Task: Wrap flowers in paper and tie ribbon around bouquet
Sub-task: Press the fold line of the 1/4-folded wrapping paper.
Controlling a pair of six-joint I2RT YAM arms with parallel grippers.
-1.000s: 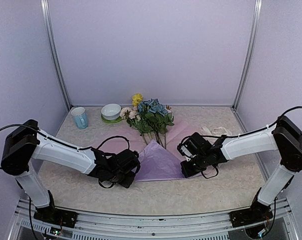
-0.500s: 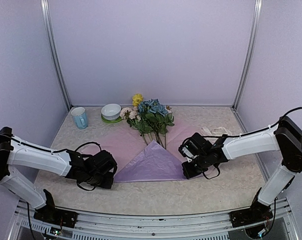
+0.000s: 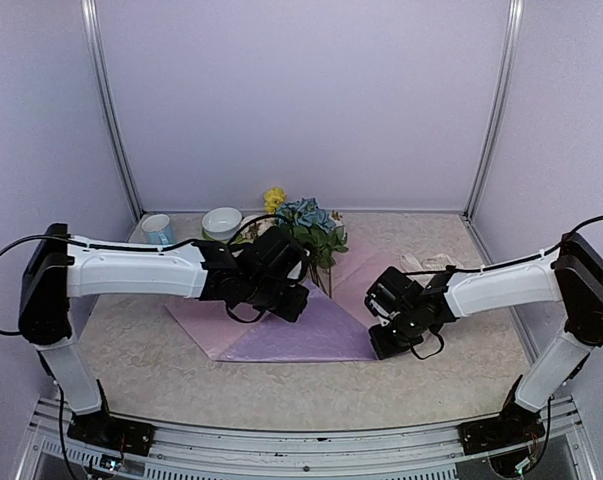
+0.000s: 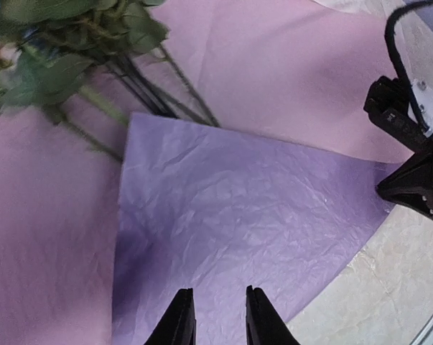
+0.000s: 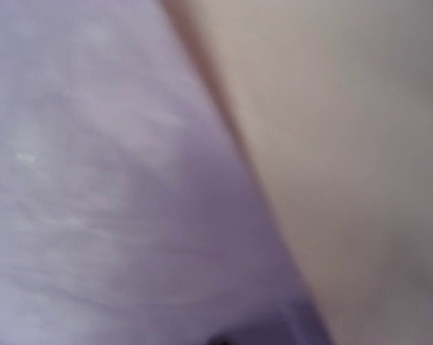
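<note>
I have the left gripper (image 3: 289, 304) hanging over the middle of the table (image 3: 131, 345), well above the paper (image 3: 206, 322). On the left wrist camera its two fingers (image 4: 179, 327) stand a little apart, with nothing between them, only crinkled lilac sheet showing through the gap, so it is released and not touching the sheet as far as I can tell. The paper lies flat, with one corner folded over into a darker lilac triangular flap (image 3: 316, 325) whose tip points toward the flowers (image 3: 303, 222). Those lie at the far side of the sheet, heads away from me and thin green stems (image 4: 155, 90) running down onto the pink surface; the ends of the stems reach the tip of the flap. The right gripper (image 3: 381, 347) is clenched and sits low at the right-hand corner of the flap, at the paper's edge. Its own camera gives me only a blur of lilac beside the pale table, so I cannot tell whether the sheet is nipped between the jaws. The ribbon (image 3: 431, 263) lies in a loose heap on the table beyond the right arm, clear of the paper. A white bowl (image 3: 222, 220) on a green saucer and a pale blue cup (image 3: 158, 229) stand at the back left.
</note>
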